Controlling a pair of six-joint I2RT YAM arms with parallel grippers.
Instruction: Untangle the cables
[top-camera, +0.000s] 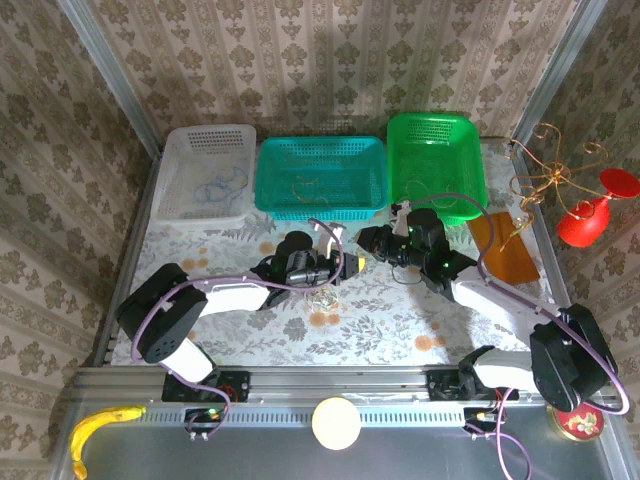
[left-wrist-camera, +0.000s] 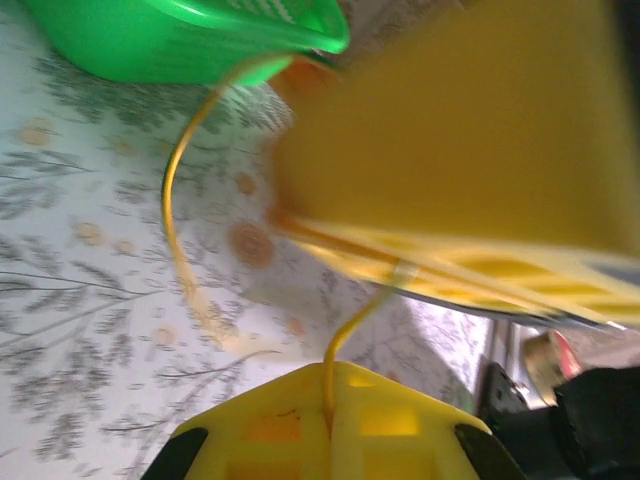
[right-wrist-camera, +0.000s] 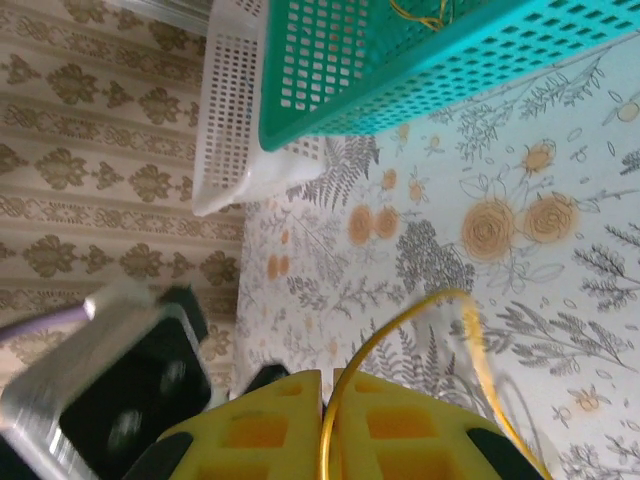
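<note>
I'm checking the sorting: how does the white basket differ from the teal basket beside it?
The white basket is pale and stands furthest left; the teal basket is blue-green and stands to its right. The white basket holds blue cable loops; the teal basket holds a yellow-gold cable. Both are perforated rectangular baskets at the far side of the table.

We record three plastic baskets in a row at the far edge of the floral tablecloth (top-camera: 400, 320): white basket (top-camera: 172, 185) left, teal basket (top-camera: 320, 144) middle, green basket (top-camera: 430, 121) right. At the far right stands a gold wire stand (top-camera: 548, 172), with a tilted red goblet (top-camera: 590, 218) beside it. An orange sheet (top-camera: 505, 258) lies near the green basket. On the near metal ledge we note a banana (top-camera: 100, 428) at left and a cream disc (top-camera: 336, 423) at centre.
</note>
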